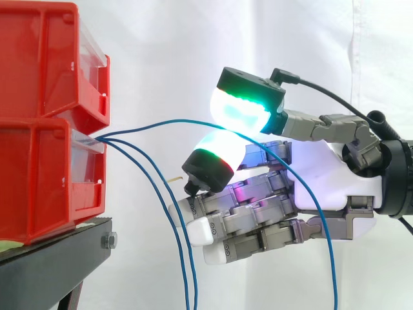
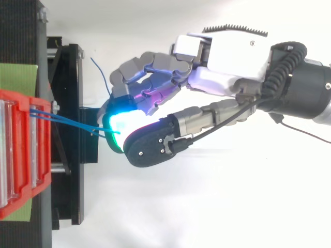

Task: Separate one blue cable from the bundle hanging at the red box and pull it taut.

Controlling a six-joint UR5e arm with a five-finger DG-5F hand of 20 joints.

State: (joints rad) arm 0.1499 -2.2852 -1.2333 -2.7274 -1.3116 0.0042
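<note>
Three blue cables come out of the lower red bin (image 1: 45,181) at its front lip. One blue cable (image 1: 168,121) arcs up and to the right, apart from the other two cables (image 1: 164,194), which hang down together. My hand (image 1: 322,187) reaches in from the right, level with the bin. Its fingers are curled. The lifted cable runs between the green-glowing thumb pad (image 1: 239,110) and a finger pad (image 1: 219,152), then drops in a slack loop across the palm. From above, the cables (image 2: 67,121) run from the bin (image 2: 44,155) to the glowing pads.
A second red bin (image 1: 45,58) sits on top of the lower one. Both rest on a black stand (image 1: 58,258) at the left. A white curtain is behind, and there is open space below and to the right of the hand.
</note>
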